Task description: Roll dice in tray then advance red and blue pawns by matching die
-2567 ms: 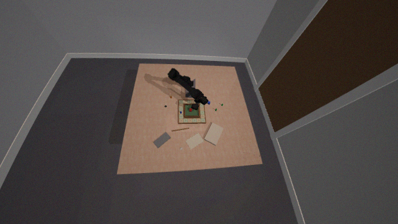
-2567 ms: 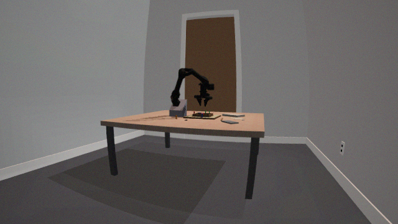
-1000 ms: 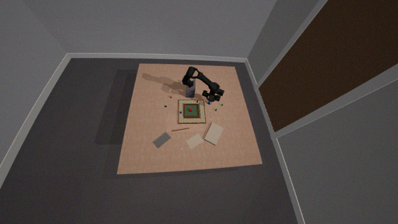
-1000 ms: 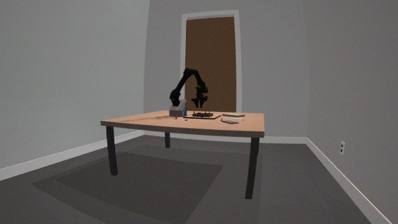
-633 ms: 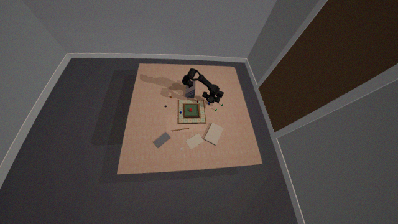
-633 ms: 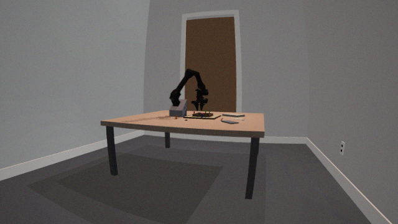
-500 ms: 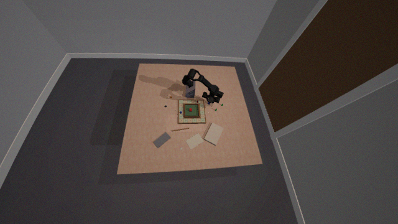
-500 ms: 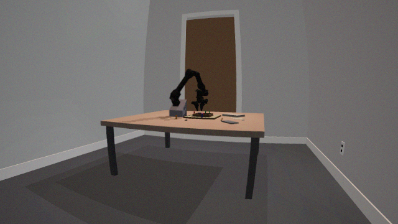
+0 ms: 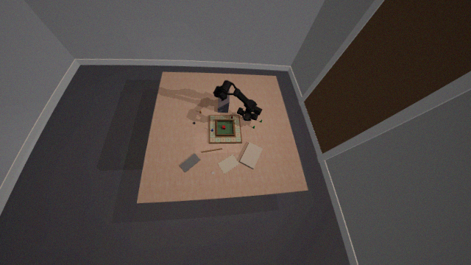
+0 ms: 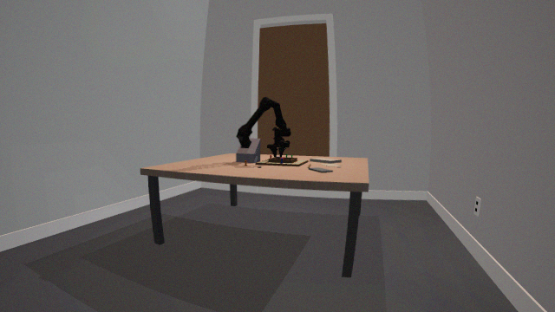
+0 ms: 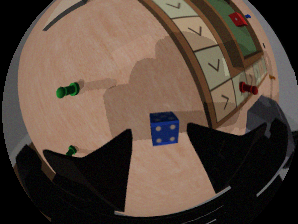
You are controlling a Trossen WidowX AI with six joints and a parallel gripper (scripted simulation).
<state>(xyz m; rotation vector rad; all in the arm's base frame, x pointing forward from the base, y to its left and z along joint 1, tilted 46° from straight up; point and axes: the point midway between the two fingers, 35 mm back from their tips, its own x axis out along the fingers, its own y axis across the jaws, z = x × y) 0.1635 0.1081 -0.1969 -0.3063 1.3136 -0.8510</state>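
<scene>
My gripper point(image 10: 277, 156) point(image 11: 160, 129) is open and low over the table, pointing down beside the board point(image 9: 225, 140) point(image 11: 215, 65). The blue die point(image 11: 164, 129) sits on the table between and just beyond the open fingertips, not held; its side facing the camera shows four pips. The red die point(image 9: 224, 127) point(image 11: 238, 19) lies in the green-floored tray point(image 9: 225, 135) point(image 11: 250, 42); its number cannot be read. The red pawn point(image 9: 232, 117) point(image 11: 248, 88) stands on the board's edge track near my arm. The blue pawn point(image 9: 212, 129) point(image 10: 281, 160) stands on the track's opposite side.
Two green pawns point(image 9: 253, 127) point(image 9: 260, 121) point(image 11: 67, 90) point(image 11: 71, 150) stand near the gripper. An orange piece point(image 9: 200, 111) and a small dark piece point(image 9: 194, 123) lie across the board. A stick point(image 9: 211, 150), grey slab point(image 9: 190, 163), paper point(image 9: 228, 164) and book point(image 9: 252, 155) lie beyond the board.
</scene>
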